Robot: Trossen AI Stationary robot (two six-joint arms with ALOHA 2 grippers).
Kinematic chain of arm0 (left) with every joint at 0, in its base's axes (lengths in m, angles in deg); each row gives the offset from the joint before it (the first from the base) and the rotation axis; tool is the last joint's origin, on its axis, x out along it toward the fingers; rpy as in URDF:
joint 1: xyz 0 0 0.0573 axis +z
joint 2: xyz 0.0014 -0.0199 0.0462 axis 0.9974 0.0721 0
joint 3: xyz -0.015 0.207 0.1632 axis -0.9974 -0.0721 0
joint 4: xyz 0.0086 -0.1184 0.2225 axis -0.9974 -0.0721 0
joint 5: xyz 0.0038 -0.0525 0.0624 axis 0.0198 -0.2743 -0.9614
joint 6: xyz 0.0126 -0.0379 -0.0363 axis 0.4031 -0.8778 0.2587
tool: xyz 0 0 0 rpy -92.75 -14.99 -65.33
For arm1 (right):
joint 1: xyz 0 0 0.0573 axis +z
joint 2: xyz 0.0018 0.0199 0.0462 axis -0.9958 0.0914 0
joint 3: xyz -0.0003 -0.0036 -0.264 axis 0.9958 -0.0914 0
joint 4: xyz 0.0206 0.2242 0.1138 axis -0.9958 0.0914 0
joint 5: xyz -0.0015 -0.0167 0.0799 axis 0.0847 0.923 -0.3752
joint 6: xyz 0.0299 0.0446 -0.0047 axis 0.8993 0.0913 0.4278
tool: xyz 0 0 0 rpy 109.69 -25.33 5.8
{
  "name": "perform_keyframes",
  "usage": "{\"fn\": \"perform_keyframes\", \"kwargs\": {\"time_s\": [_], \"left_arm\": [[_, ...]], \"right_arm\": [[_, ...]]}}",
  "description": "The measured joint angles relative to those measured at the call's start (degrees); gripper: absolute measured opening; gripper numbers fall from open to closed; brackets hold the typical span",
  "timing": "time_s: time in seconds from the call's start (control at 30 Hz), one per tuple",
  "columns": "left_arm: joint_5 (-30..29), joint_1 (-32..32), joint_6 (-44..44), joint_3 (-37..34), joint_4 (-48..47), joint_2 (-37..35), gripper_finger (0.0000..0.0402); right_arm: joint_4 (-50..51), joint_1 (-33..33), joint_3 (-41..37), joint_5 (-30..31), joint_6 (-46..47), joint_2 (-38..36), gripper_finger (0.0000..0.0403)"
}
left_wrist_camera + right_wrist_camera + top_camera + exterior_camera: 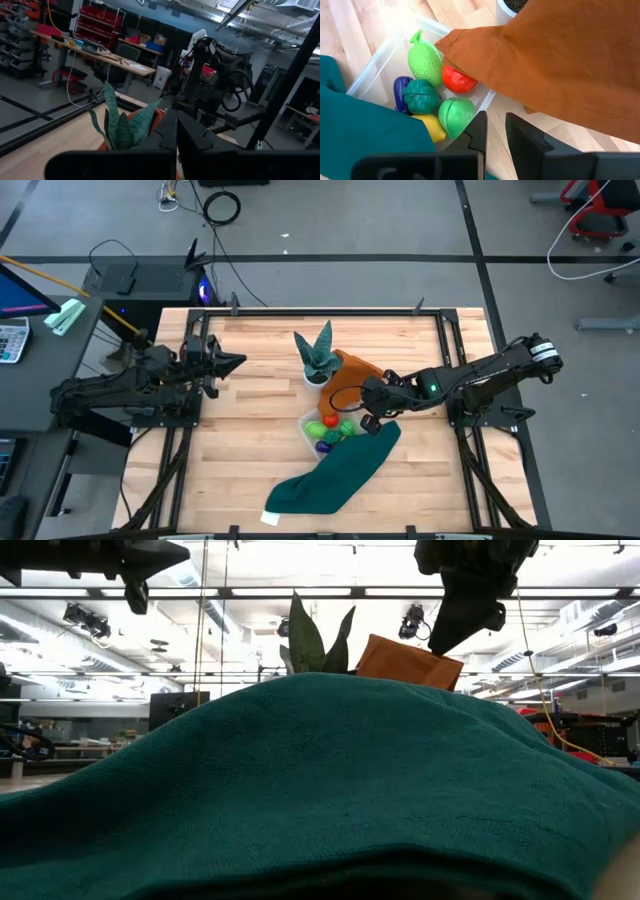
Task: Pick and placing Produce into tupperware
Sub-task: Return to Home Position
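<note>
The clear tupperware (370, 75) stands on the wooden table (250, 430) near its middle and shows in the high view too (312, 425). In it lie several toy produce pieces: a light green one (425, 57), a red ball (459, 80), a purple one (400, 92), a dark green one (422, 97), a round green one (456, 116) and a yellow one (432, 127). My right gripper (496, 131) hovers just right of the box (368, 412), fingers narrowly open, holding nothing. My left gripper (238, 362) waits shut over the table's left part.
An orange cloth (560, 60) lies beside the plant pot (315, 377), one corner draped over the box's rim and the red ball. A dark green cloth (335, 470) covers the box's near side and fills the low view (320, 790). The spiky plant (318, 352) stands behind.
</note>
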State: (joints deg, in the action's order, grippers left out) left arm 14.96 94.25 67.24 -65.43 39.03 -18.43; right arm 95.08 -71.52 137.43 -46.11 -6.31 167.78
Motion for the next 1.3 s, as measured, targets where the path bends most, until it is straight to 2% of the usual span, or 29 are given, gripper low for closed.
{"fn": "perform_keyframes", "kwargs": {"time_s": [0.37,0.67,0.87,1.1,1.3], "left_arm": [[-3.8,-4.3,3.8,-2.7,2.6,-2.5,0.0005],[-5.0,-4.4,4.6,-2.7,-4.3,-12.2,0.0004],[-5.1,-4.4,5.2,-2.7,-5.5,-13.5,0.0009],[-5.4,-4.4,7.2,-2.8,-4.4,-13.4,0.0010],[-5.5,-4.4,6.4,-8.9,5.5,-14.2,0.0005]], "right_arm": [[0.0,0.0,0.0,-0.9,0.1,0.0,0.0034],[0.0,0.0,0.0,-1.5,0.2,0.0,0.0034],[0.0,0.0,0.0,-1.5,0.2,0.0,0.0034],[0.0,0.0,0.1,-1.5,2.7,0.0,0.0034],[0.0,0.0,0.1,-1.5,3.1,0.0,0.0034]]}}
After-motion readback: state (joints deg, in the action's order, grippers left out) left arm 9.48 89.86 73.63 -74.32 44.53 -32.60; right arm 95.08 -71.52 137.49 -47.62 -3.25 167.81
